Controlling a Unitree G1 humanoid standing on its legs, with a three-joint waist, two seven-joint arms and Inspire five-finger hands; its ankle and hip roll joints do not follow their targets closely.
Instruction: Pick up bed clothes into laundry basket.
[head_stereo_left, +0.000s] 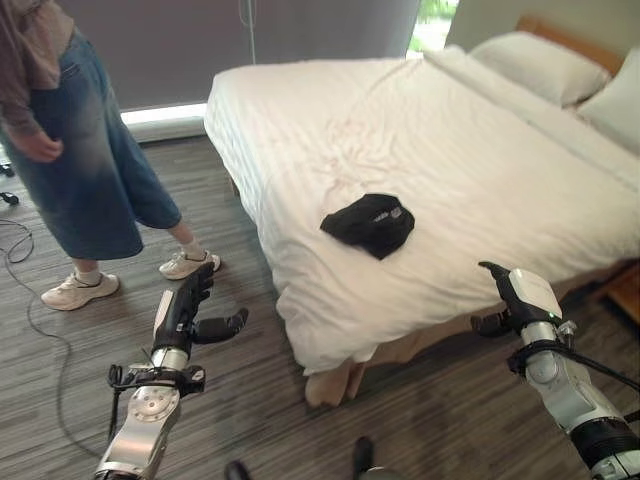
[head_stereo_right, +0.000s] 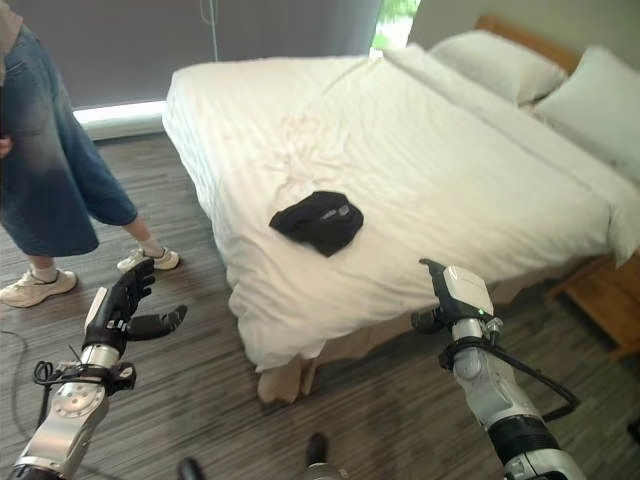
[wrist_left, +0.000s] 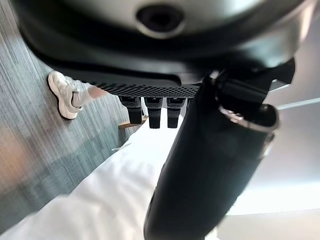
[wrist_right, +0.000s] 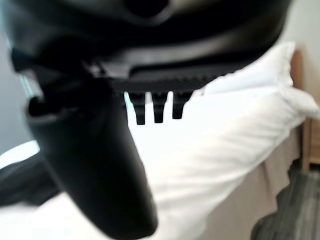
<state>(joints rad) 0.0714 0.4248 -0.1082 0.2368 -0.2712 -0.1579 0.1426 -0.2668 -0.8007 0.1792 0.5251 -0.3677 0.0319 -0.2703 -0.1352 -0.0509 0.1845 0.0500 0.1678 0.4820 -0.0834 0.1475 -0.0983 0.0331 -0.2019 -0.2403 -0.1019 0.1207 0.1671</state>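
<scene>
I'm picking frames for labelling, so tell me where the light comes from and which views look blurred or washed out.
Left eye view: daylight enters at the window strip under the blind; the black crumpled garment on the white-sheeted bed is sharp. Right wrist view: the dark right hand is blurred, the bedding overexposed. Left wrist view: the dark left hand is soft-edged.

Left hand (head_stereo_left: 182, 313) raised at near left, fingers straight and pointing away, thumb (head_stereo_left: 222, 326) out to the right, empty. Right hand (head_stereo_left: 522, 298) raised at near right, fingers extended forward, empty.
</scene>
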